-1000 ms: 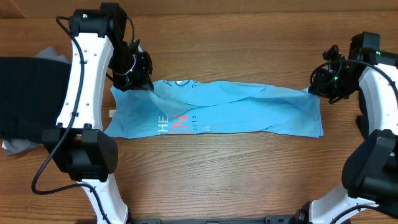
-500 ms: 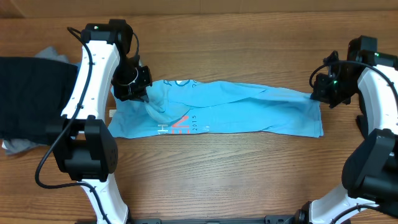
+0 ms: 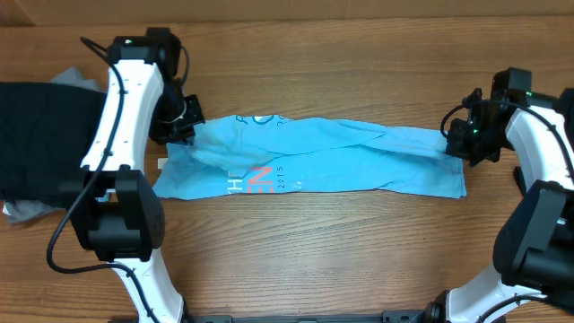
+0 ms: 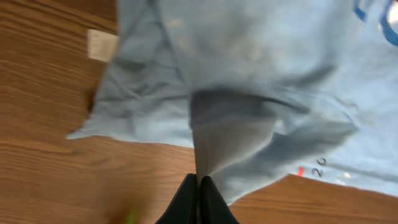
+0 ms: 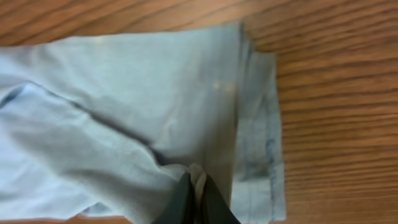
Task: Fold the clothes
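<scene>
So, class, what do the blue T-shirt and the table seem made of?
The light blue T-shirt: soft matte knit, probably cotton; it creases and drapes limply. The table: wood or wood-look laminate, smooth with a low sheen; grain lines show.

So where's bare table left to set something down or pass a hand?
Widest: bare table on the robot's side of the blue T-shirt; also the strip beyond it. Crowded at left: the black clothes pile sits beside the shirt's end.
</scene>
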